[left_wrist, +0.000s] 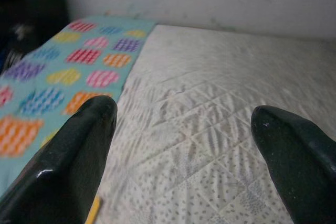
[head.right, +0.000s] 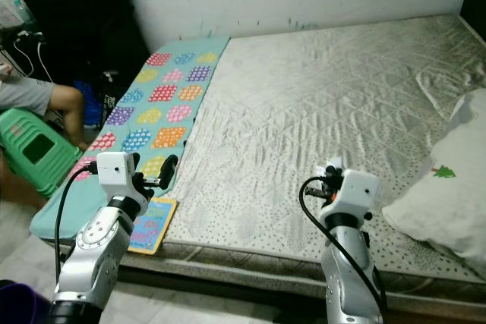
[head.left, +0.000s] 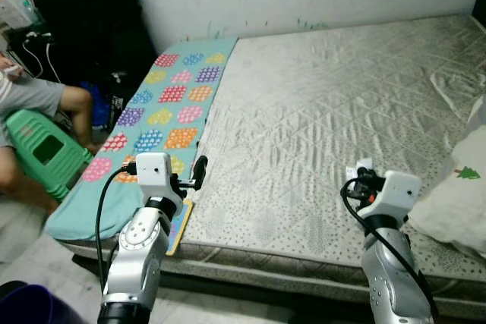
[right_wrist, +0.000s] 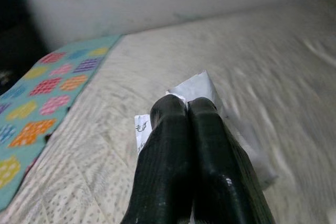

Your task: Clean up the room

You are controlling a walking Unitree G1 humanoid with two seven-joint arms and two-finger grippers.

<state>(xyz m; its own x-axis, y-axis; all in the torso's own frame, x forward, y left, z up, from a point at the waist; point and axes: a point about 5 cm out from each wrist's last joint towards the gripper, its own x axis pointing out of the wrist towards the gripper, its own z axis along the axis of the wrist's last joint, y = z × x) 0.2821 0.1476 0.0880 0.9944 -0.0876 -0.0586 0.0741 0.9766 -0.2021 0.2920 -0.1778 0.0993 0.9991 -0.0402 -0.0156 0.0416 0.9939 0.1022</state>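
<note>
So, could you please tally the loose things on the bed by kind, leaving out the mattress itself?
Blanket, teal with coloured patches: 1
Pillow, white with a green tree: 1
Book or card at the near edge: 1
White paper scrap pinched in the right gripper: 1
Total: 4

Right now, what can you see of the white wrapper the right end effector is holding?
The white wrapper looks like thin, crinkly paper or plastic, with some small dark print on one edge. The right end effector has its black fingers closed together on it, so just corners stick out past the tips and sides. It is held well above the quilted grey mattress, near the front edge.
</note>
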